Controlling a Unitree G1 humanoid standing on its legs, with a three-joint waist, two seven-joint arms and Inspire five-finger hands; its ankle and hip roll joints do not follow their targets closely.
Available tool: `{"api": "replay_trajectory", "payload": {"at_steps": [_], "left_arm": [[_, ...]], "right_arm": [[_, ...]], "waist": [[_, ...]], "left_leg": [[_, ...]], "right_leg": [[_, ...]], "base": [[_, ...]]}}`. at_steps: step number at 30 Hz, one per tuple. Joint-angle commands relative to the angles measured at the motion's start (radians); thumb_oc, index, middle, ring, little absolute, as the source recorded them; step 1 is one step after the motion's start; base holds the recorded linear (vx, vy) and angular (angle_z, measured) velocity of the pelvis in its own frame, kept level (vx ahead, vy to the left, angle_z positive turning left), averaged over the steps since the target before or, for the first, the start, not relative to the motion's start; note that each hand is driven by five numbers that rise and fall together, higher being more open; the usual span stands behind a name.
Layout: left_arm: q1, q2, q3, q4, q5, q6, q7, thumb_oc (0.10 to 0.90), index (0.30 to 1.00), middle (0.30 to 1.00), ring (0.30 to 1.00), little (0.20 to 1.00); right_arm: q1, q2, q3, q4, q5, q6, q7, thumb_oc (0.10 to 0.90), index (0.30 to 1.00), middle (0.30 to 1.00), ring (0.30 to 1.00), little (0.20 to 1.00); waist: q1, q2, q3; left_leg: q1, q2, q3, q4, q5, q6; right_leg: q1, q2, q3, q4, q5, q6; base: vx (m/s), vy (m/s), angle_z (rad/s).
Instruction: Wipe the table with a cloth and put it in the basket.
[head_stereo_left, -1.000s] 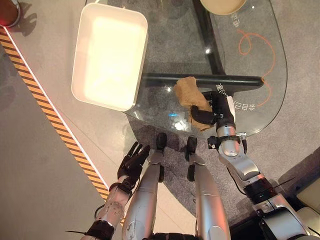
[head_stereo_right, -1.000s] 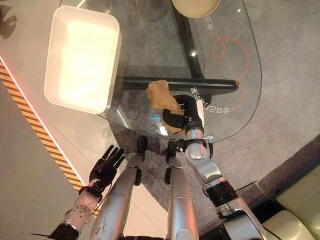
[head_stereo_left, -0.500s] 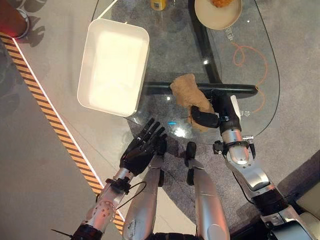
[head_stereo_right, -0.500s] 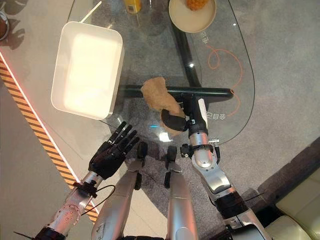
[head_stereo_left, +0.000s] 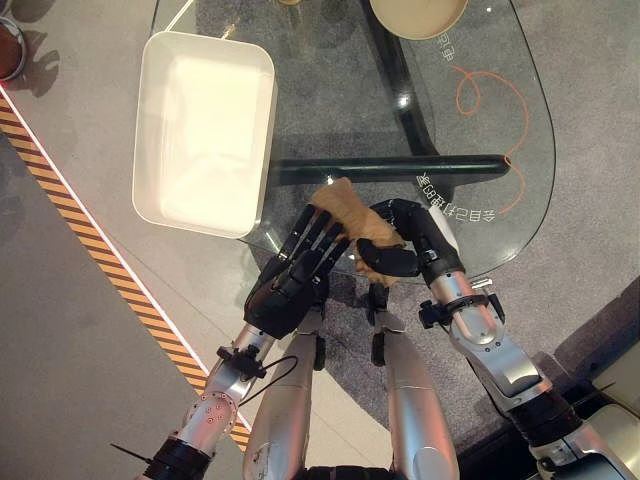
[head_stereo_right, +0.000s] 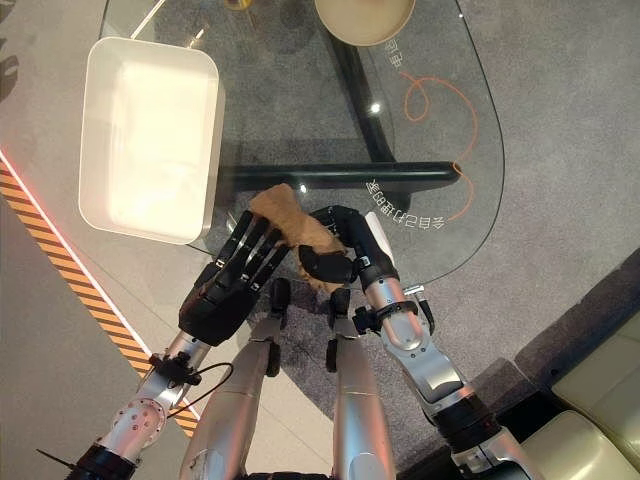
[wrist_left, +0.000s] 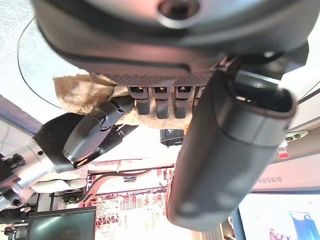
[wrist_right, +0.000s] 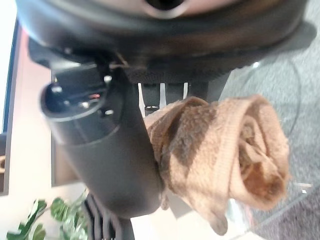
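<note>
A crumpled tan cloth (head_stereo_left: 340, 198) is held up above the near edge of the glass table (head_stereo_left: 330, 90). My right hand (head_stereo_left: 400, 242) is shut on it, with thumb and fingers curled round its right end; the right wrist view has the cloth (wrist_right: 225, 150) bunched against the thumb (wrist_right: 110, 150). From the lower left my left hand (head_stereo_left: 295, 270) reaches up, open, its straight fingers (head_stereo_right: 255, 240) touching the cloth's left side. In the left wrist view the cloth (wrist_left: 82, 92) sits just past the fingers. The white rectangular basket (head_stereo_left: 150, 120) stands on the table's left part, a hand's width from the cloth.
A beige bowl (head_stereo_left: 415, 10) stands at the table's far edge. A dark beam (head_stereo_left: 400, 165) runs under the glass just beyond the cloth. An orange looping line (head_stereo_left: 490, 100) shows on the right. Orange-striped tape (head_stereo_left: 90, 250) crosses the floor at left.
My left hand has risen from beside the legs up to the cloth. My right hand has drawn the cloth left and nearer the table's edge. The camera has shifted.
</note>
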Motion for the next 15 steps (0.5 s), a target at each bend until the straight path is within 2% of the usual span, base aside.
{"api": "replay_trajectory", "payload": {"at_steps": [1,6,11,15], "left_arm": [[0.009,0.018,-0.003,-0.191,-0.039,-0.047,-0.052,0.800,0.900,0.900,0.900,0.900],[-0.024,0.031,-0.017,-0.202,-0.012,-0.067,0.014,0.800,0.900,0.900,0.900,0.900],[-0.037,0.028,-0.023,-0.217,0.027,-0.061,0.038,0.800,0.900,0.900,0.900,0.900],[-0.033,0.033,-0.039,-0.235,0.051,-0.067,0.068,0.800,0.900,0.900,0.900,0.900]], "right_arm": [[-0.054,-0.019,0.052,-0.269,-0.015,-0.170,0.091,0.100,0.300,0.300,0.300,0.200],[-0.085,-0.016,0.090,-0.292,-0.029,-0.176,0.107,0.100,0.300,0.300,0.300,0.200],[-0.102,-0.020,0.115,-0.301,-0.084,-0.151,0.091,0.100,0.300,0.300,0.300,0.200],[-0.089,-0.025,0.110,-0.305,-0.082,-0.163,-0.012,0.100,0.300,0.300,0.300,0.200]], "waist": [[-0.006,0.010,-0.024],[-0.005,0.009,-0.024],[-0.005,0.011,-0.024],[-0.007,0.018,-0.024]], "left_leg": [[-0.028,-0.034,0.023,0.104,-0.090,0.051],[-0.036,-0.037,0.015,0.104,-0.084,0.051],[-0.043,-0.041,0.011,0.106,-0.079,0.051],[-0.047,-0.041,0.014,0.105,-0.074,0.049]], "right_leg": [[0.012,0.025,-0.021,-0.043,0.047,0.002],[0.001,0.028,-0.020,-0.038,0.049,0.002],[-0.005,0.030,-0.016,-0.036,0.049,0.000],[-0.010,0.030,-0.012,-0.034,0.047,-0.003]], "base": [[0.00,0.000,0.00],[0.00,0.000,0.00],[0.00,0.000,0.00],[0.00,0.000,0.00]]}}
